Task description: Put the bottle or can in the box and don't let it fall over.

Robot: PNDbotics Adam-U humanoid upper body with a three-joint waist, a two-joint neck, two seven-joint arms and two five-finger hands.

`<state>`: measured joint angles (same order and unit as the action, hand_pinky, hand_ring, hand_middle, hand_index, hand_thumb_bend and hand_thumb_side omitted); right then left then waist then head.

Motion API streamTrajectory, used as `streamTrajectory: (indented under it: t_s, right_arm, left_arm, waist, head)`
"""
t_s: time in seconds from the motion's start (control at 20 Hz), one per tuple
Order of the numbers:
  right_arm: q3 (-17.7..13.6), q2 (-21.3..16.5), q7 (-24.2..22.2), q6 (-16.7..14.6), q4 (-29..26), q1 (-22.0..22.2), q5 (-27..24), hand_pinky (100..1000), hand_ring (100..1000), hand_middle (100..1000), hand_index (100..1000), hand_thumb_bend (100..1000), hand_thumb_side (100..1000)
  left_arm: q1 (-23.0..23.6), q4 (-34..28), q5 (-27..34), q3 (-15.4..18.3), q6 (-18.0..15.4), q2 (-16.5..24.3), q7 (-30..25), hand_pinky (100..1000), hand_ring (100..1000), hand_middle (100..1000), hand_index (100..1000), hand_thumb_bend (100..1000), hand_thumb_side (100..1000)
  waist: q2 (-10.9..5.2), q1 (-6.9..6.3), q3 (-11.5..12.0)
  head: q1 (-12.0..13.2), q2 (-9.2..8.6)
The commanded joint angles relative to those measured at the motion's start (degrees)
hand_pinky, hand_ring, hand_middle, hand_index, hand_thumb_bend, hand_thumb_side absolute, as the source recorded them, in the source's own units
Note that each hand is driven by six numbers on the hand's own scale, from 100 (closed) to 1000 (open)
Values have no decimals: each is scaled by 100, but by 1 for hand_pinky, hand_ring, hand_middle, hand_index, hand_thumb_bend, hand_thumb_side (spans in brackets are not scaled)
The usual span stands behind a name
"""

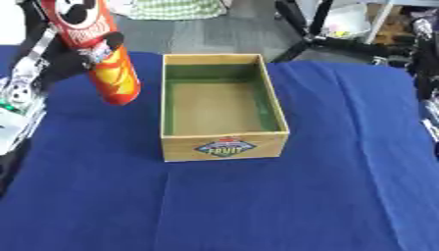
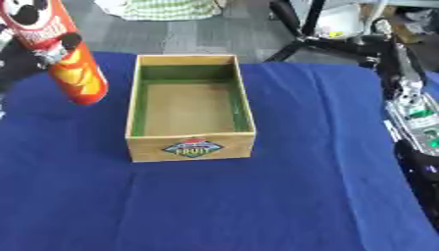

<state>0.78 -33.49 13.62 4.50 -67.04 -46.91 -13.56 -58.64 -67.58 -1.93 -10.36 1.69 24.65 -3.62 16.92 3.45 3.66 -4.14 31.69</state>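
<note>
Here, in the left eye view, I had the left hand [image 1: 73, 51] up near the far left corner of the table [image 1: 343, 196], its dark fingers curled round the tall red can [image 1: 103, 54] about halfway along its length. The can was tilted, its upper end leaning toward the far left and its orange lower end hanging over the blue cloth just beside the box's left wall, outside the box. I think its base was clear of the cloth, though the blur there made that hard to judge. The wooden box [image 1: 223, 147] sat near the middle of the table, open at the top, with green inner walls, a bare brown floor and a fruit label [image 1: 226, 146] on its near side. Nothing lay inside it.

In the right eye view, the same can showed at the far left edge, still outside the box, with dark fingers wrapped over its middle. The right arm [image 2: 403, 83] came down along the right edge of the table, well apart from the box. I saw silver and black parts with a touch of green on it, but I could not tell how the right hand's fingers stood, since it ran out of view at the edge.
</note>
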Motion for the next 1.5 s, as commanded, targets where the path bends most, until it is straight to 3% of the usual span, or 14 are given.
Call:
streamTrajectory:
  t_s: [0.05,0.75,0.8,0.85,1.1,1.2,1.35,1.4,1.45,1.5]
  right_arm:
    - [-10,-108,-38,-14,-136,-110,72,795,806,825,926,100,1000]
    - [88,66,-240,16,-283,-183,241,795,804,823,922,100,980]
    - [94,74,-246,19,-294,-192,244,795,804,823,922,100,980]
    - [101,87,-252,22,-304,-207,245,795,804,823,922,100,985]
    - [128,133,-276,33,-336,-276,245,795,804,823,922,100,994]
    - [133,143,-280,37,-342,-291,238,795,804,823,922,100,997]
    - [147,160,-288,43,-345,-304,237,795,804,823,922,100,1000]
    - [151,164,-290,45,-345,-307,237,795,804,823,922,100,1000]
    - [154,165,-291,46,-346,-308,238,796,804,823,923,100,1000]
    - [154,165,-290,46,-348,-307,238,796,804,823,923,100,1000]
  left_arm:
    - [-248,-74,-67,-22,6,-76,-41,831,828,663,488,360,509]
    - [-626,57,-203,-75,-27,-544,-26,828,827,659,488,353,516]
    - [-637,86,-219,-68,-34,-564,-16,827,826,658,488,366,483]
    - [-647,118,-228,-57,-43,-590,0,827,827,659,489,354,518]
    - [-675,245,-326,-53,-108,-662,55,830,830,666,518,377,525]
    - [-683,269,-370,-59,-140,-674,66,835,836,679,553,404,533]
    - [-684,287,-509,-81,-191,-671,59,850,859,748,861,557,568]
    - [-682,294,-590,-88,-211,-666,50,851,860,751,876,564,569]
    - [-677,306,-683,-94,-229,-660,32,866,875,774,964,626,594]
    - [-672,320,-782,-97,-245,-658,3,868,877,776,970,636,598]
  waist:
    - [-175,-34,-38]
    - [-68,-154,-276]
    - [-51,-158,-297]
    - [-30,-160,-326]
    - [52,-164,-435]
    - [74,-168,-457]
    - [92,-175,-472]
    - [94,-176,-473]
    - [95,-178,-473]
    - [96,-179,-472]
  head:
    - [-68,46]
    - [13,-13]
    - [22,-27]
    - [37,-46]
    - [77,-118]
    - [78,-135]
    - [75,-155]
    - [74,-158]
    - [74,-162]
    - [73,-166]
